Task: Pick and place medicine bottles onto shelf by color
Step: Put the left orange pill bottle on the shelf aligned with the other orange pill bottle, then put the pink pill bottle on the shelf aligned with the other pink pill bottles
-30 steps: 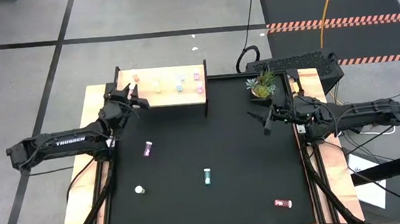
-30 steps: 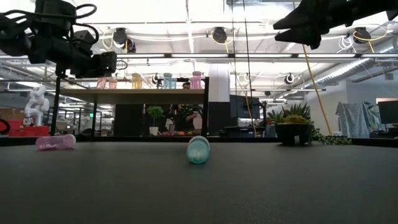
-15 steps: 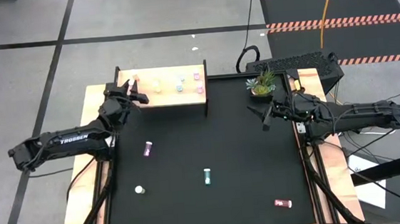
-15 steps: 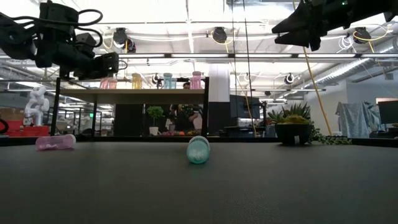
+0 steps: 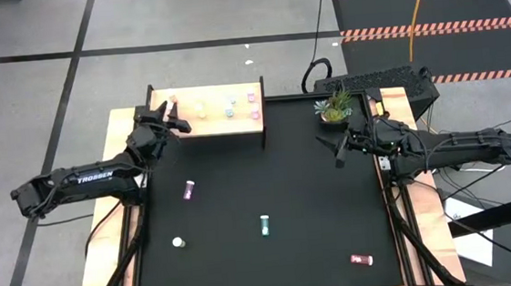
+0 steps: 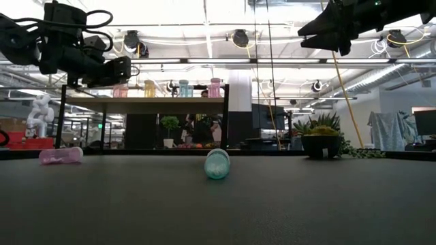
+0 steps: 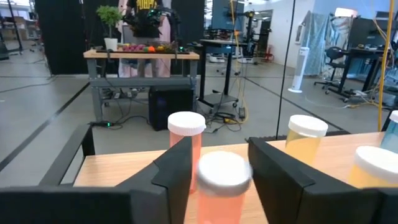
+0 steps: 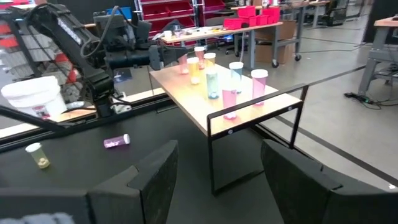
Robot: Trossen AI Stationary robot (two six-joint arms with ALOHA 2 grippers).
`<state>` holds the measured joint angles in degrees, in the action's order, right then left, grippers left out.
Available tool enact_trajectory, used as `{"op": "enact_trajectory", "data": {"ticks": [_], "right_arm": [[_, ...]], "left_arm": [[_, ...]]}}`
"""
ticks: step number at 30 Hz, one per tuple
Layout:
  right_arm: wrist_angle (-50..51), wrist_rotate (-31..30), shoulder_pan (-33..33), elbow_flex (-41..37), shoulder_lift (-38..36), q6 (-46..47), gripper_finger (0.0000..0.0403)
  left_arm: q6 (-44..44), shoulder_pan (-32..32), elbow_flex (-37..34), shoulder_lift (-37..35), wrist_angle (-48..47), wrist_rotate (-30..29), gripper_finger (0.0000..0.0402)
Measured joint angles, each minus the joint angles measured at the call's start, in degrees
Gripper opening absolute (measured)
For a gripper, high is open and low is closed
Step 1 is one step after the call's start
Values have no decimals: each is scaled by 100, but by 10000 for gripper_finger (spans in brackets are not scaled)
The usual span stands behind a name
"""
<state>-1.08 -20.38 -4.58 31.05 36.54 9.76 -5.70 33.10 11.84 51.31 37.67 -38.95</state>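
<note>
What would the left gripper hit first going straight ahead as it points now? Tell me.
The left gripper already has a red bottle between its fingers; going on, it would probably meet the second red bottle standing just behind on the shelf, though depth is unclear.
</note>
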Motion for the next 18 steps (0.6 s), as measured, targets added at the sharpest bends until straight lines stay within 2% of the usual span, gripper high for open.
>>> {"op": "enact_trajectory", "data": {"ticks": [9, 13, 18], "right_arm": [[-44, 120, 15, 0, 0, 151, 226], [-42, 197, 17, 0, -6, 152, 226], [-38, 319, 20, 0, -83, 309, 226]], "left_arm": [[217, -125, 48, -80, -73, 12, 253], [433, -290, 220, -281, -214, 34, 281], [614, -612, 680, -679, -1640, -8, 301]]}}
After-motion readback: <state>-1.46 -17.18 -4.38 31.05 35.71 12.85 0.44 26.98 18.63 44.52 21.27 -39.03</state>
